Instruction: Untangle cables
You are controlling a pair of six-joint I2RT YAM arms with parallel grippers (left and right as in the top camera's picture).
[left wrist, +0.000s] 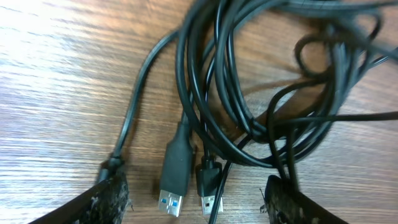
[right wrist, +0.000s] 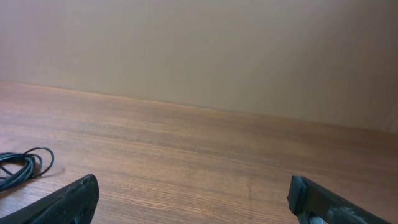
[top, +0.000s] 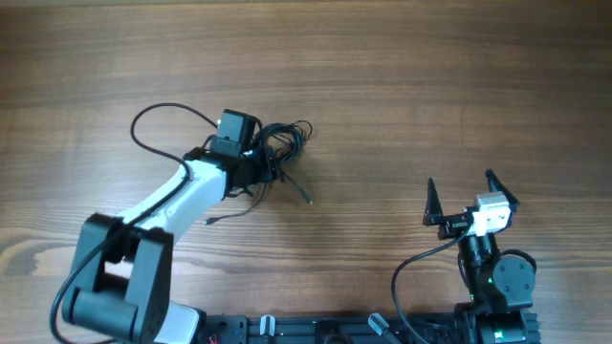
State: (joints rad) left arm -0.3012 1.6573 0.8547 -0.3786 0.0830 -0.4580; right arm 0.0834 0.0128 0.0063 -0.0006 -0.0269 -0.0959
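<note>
A tangled bundle of thin black cables [top: 282, 143] lies on the wooden table left of centre, with a loose cable end to the front left and a plug end [top: 308, 199] trailing right. My left gripper [top: 260, 167] is open and low over the bundle. In the left wrist view its fingers [left wrist: 199, 202] straddle two silver-tipped USB plugs [left wrist: 174, 168] and the coiled cables [left wrist: 261, 93]. My right gripper [top: 471, 193] is open and empty at the right front, far from the cables. The right wrist view shows its fingers [right wrist: 193, 199] over bare wood, with the cables [right wrist: 25, 163] at far left.
The wooden table [top: 430, 86] spreads around the bundle. The arm bases stand at the front edge [top: 316, 330]. A beige wall [right wrist: 217, 50] rises behind the table in the right wrist view.
</note>
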